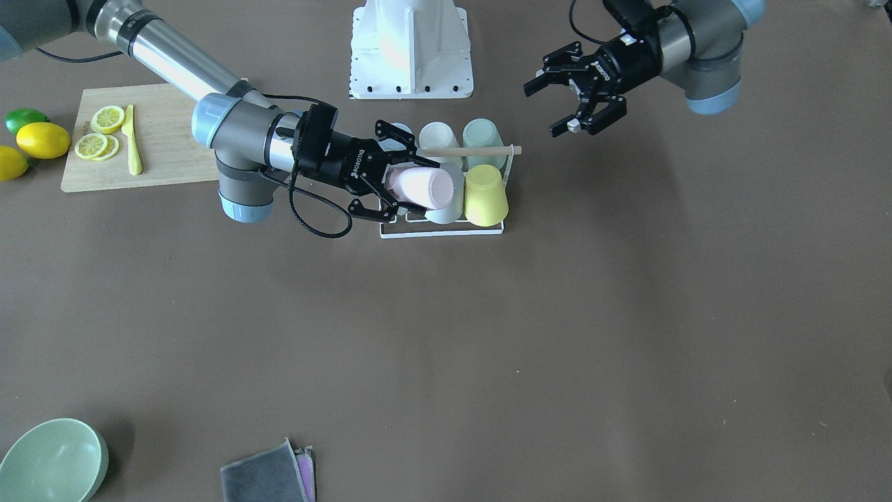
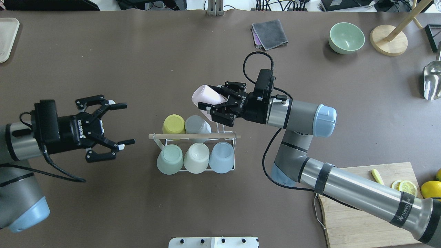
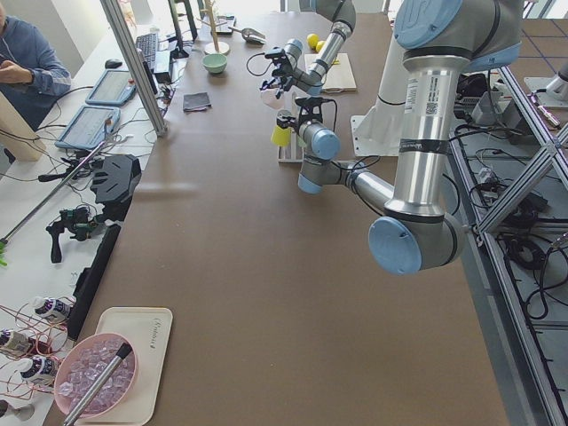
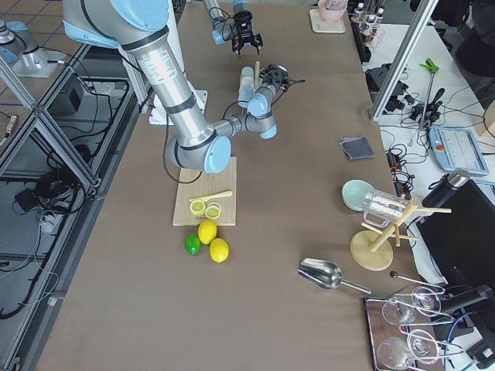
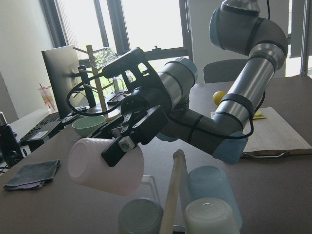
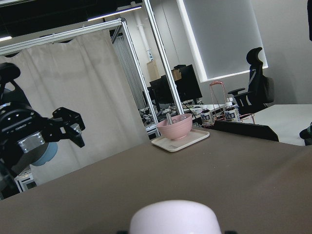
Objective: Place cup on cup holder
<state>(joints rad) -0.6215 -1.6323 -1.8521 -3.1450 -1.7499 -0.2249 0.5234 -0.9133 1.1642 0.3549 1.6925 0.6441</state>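
Note:
The cup holder is a white wire rack with a wooden rod across its top, in the middle of the table. It holds yellow, grey, green, white and blue upturned cups. My right gripper is shut on a pink cup, held tilted on its side just above the rack's far right corner, next to the grey cup. In the front view the pink cup overlaps the rack. My left gripper is open and empty, left of the rack.
A wooden cutting board with lemon slices and a yellow knife lies by the right arm, lemons and a lime beside it. A green bowl and grey cloth sit at the far side.

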